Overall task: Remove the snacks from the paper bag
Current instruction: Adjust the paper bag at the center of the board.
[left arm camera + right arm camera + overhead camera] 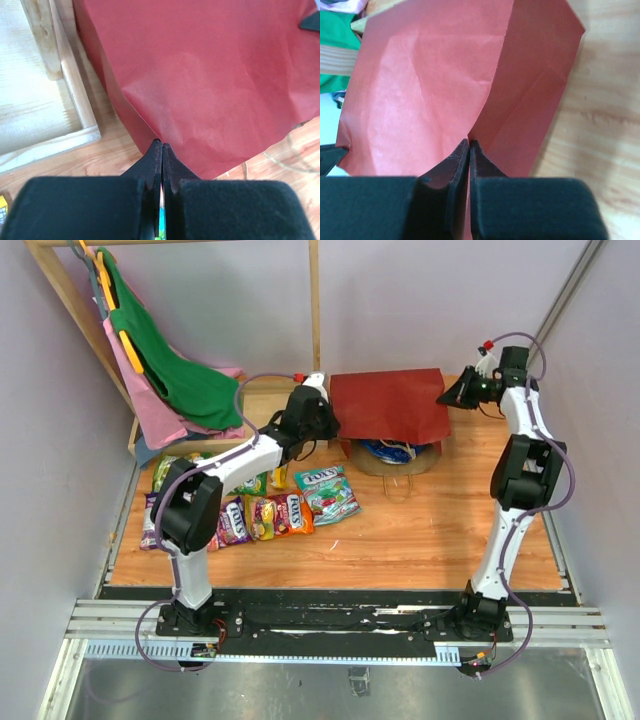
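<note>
The dark red paper bag point(390, 405) lies tipped at the back middle of the table, its brown mouth facing the near side. The blue Doritos bag point(385, 451) shows in that mouth. My left gripper point(326, 426) is shut on the bag's left side edge near its mouth, and the left wrist view shows the red paper point(210, 75) pinched at the gripper point(161, 146). My right gripper point(447, 397) is shut on the right side edge about midway along, where the paper point(435, 90) runs between the closed gripper point(469, 143). Several candy packets point(265, 515) lie on the table to the left.
A wooden rack with green point(175, 370) and pink point(150, 405) cloths stands at the back left, over a shallow wooden tray point(35, 115). The bag's tan loop handles point(400, 485) lie on the wood in front of its mouth. Walls close in on both sides.
</note>
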{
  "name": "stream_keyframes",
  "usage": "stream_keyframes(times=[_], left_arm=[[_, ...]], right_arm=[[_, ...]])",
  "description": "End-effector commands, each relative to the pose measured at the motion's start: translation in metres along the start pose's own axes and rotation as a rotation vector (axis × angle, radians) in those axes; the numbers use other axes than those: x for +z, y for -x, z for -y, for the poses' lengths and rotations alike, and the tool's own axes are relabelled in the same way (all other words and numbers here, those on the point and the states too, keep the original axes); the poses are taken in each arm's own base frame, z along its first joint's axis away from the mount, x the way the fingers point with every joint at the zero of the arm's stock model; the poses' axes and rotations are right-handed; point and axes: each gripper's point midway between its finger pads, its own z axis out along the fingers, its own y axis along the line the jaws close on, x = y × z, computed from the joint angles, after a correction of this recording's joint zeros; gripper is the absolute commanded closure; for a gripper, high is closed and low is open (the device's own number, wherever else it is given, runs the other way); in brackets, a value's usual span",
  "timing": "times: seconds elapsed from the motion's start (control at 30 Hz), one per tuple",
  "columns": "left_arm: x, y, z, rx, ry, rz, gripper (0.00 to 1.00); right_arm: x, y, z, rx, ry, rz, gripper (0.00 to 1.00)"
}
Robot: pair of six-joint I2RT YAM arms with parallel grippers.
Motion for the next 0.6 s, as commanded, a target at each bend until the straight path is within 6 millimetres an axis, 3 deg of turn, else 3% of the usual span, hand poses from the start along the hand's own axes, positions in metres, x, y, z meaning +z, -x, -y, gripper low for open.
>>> stream_keyframes(times=[0.0, 0.23, 0.4, 0.57], left_arm=[[-0.012, 0.024, 0.014, -0.035, -0.051, 0.085, 1.0], [-0.008, 0.01, 0.015, -0.06, -0.05, 0.082, 0.99], [-0.02, 0.012, 0.039, -0.046, -0.083, 0.121, 0.99], [-0.028, 0.006, 0.067, -0.049, -0.113, 0.123, 1.0]], right_arm=[[0.023, 0.014, -0.02, -0.032, 0.064, -0.003, 0.94], [0.044, 0.025, -0.029, -0.041, 0.087, -0.017, 0.76], [0.039, 0.031, -0.036, -0.058, 0.089, -0.001, 0.38], [0.015, 0.045, -0.047, -0.097, 0.047, 0.051, 0.16]])
